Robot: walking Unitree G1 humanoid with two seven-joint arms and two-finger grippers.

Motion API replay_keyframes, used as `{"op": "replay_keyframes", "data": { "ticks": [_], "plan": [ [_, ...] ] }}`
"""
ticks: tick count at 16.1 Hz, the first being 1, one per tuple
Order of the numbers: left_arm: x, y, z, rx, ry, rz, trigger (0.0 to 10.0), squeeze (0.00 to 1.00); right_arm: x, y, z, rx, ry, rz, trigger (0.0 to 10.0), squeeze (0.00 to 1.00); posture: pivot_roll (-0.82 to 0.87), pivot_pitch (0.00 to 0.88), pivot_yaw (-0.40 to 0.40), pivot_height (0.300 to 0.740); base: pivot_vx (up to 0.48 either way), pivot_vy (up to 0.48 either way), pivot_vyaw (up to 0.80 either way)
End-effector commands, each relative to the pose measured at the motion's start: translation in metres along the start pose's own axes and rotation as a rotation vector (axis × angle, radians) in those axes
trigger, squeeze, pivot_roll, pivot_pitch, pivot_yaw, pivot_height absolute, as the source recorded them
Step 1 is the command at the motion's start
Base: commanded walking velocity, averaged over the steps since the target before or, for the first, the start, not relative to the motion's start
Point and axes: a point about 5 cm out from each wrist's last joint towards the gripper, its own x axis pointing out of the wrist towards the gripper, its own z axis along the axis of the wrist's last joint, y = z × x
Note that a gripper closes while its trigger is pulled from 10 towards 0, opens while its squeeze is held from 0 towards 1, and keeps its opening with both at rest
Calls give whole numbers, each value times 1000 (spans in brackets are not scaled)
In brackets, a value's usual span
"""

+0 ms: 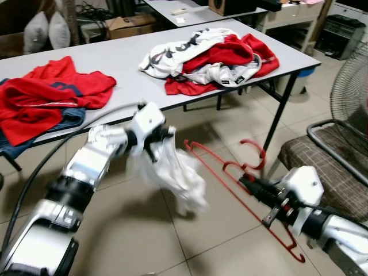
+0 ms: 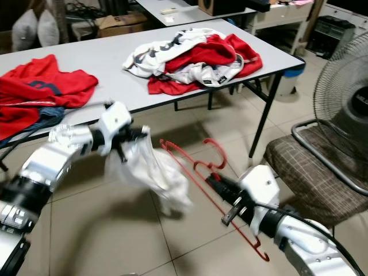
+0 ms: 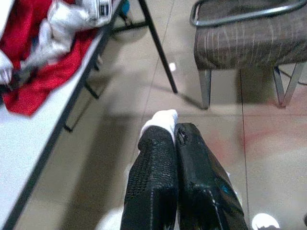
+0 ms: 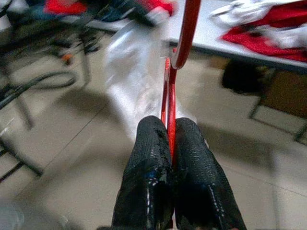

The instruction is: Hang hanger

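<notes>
A long grey table (image 1: 115,63) strewn with red and white clothes (image 1: 210,57) stands beyond both pincers, and a chair (image 1: 322,155) sits off to the right. The left gripper (image 1: 154,144) is clamped on a white garment (image 1: 172,172) hanging below it. The right gripper (image 1: 248,184) is closed on the red hanger (image 1: 230,190), whose long bar runs from beside the garment back past the right wrist, hook (image 1: 253,152) just above the fingers; the opening must likely meet the bar's far end.

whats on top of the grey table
On the grey table: a red garment pile over something blue at the robot's left, and a red-and-white clothes heap on its right. Whatever lies beneath the piles is covered.
</notes>
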Motion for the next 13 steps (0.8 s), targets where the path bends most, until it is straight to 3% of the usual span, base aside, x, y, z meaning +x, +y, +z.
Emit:
{"op": "replay_keyframes", "data": {
  "ticks": [1, 4, 7, 9, 13],
  "plan": [
    [2, 3, 5, 28, -10, -15, 10000, 0, 1, 1, 1, -32, 9, 23, 10000, 0, -58, 0, 77, 740, 0, 0, 0],
    [0, 14, 9, 73, -7, -56, 10000, 0, 0, -7, -1, -35, 1, -16, 10000, 0, -48, 0, 77, 740, 0, 0, 0],
    [-2, 25, 19, 96, -44, -45, 10000, 0, 13, -9, 4, -51, -35, -1, 10000, 0, -39, 0, 78, 740, 0, 0, 0],
    [-2, 26, 22, 109, -74, -54, 10000, 0, 21, -6, 4, -39, -51, 26, 10000, 0, -35, 0, 83, 740, 0, 0, 0],
    [-7, 23, 32, 140, -151, -177, 10000, 0, 35, -5, 1, -49, -40, 21, 10000, 0, -10, 0, 96, 740, 0, 0, 0]
  ]
}}
